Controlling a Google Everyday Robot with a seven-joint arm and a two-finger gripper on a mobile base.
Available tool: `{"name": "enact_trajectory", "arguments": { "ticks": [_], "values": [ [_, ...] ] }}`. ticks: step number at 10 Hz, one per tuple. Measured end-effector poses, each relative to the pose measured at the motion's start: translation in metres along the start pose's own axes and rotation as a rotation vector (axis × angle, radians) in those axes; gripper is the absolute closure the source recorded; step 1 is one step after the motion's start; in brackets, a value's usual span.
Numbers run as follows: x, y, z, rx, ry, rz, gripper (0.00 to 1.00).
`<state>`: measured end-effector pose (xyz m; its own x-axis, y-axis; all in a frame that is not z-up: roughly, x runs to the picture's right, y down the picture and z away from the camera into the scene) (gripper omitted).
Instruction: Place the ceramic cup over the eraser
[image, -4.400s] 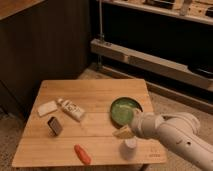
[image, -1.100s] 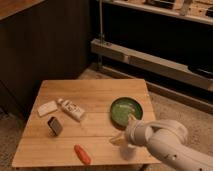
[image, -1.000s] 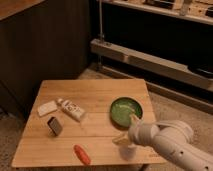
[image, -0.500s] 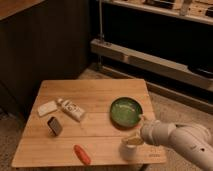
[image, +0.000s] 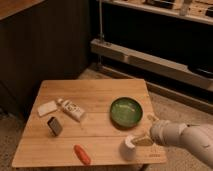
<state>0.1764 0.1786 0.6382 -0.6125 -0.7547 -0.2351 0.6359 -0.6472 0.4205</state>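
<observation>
The ceramic cup (image: 128, 148) is small, plain and white. It stands upright on the wooden table (image: 100, 92) near the front edge, right of centre. My gripper (image: 141, 140) is at the cup's right side, well above its rim and not touching it. The white arm reaches in from the right. The eraser (image: 47, 108) is a flat white block lying at the far left of the table, well away from the cup and the gripper.
A green bowl (image: 126, 111) sits just behind the cup. A white printed tube (image: 73, 110) lies right of the eraser, with a dark phone-like block (image: 55, 126) in front of it. An orange carrot-like piece (image: 82, 154) lies at the front edge. Metal shelving (image: 150, 57) stands behind.
The arm has swung from over the cup to its right side, so the cup now shows. The cup stands where it stood before.
</observation>
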Motion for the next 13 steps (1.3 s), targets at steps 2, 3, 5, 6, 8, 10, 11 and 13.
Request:
{"name": "enact_trajectory", "arguments": {
  "ticks": [2,3,5,6,8,10,11,13],
  "values": [
    [-0.009,-0.002,-0.009,0.009,0.033,-0.013,0.2],
    [-0.013,-0.006,-0.009,0.016,0.047,-0.023,0.2],
    [-0.019,-0.016,-0.007,0.028,0.073,-0.039,0.2],
    [-0.023,-0.019,-0.005,0.034,0.081,-0.043,0.2],
    [-0.033,-0.025,0.0,0.046,0.084,-0.04,0.2],
    [-0.043,-0.031,0.012,0.064,0.087,-0.034,0.2],
    [-0.046,-0.034,0.021,0.075,0.096,-0.031,0.2],
    [-0.048,-0.038,0.031,0.083,0.12,-0.026,0.2]
  ]
}}
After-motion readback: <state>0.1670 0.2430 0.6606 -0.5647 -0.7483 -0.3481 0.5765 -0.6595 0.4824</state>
